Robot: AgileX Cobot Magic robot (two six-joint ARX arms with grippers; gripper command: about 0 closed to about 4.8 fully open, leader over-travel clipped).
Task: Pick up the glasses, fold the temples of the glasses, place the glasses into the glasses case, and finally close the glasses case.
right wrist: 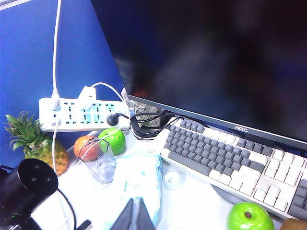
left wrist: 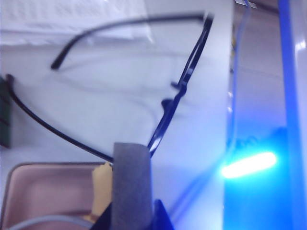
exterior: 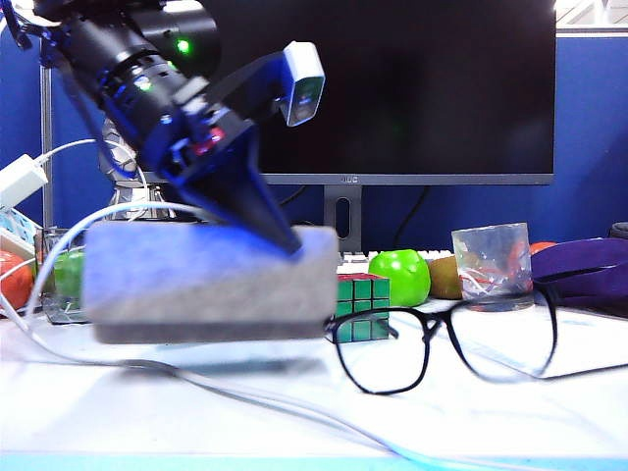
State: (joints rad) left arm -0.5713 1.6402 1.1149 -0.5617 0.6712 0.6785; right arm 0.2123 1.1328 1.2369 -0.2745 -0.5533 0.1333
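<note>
Only left wrist view (left wrist: 132,211) shows case (left wrist: 132,182) lining.

A dark monitor (exterior: 392,88) stands on the white desk (exterior: 294,422) before a blue partition (exterior: 589,128).

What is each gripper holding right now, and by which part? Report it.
The left gripper pinches the raised lid edge of the open glasses case, lifted off the table. The right gripper is shut on nothing.
</note>
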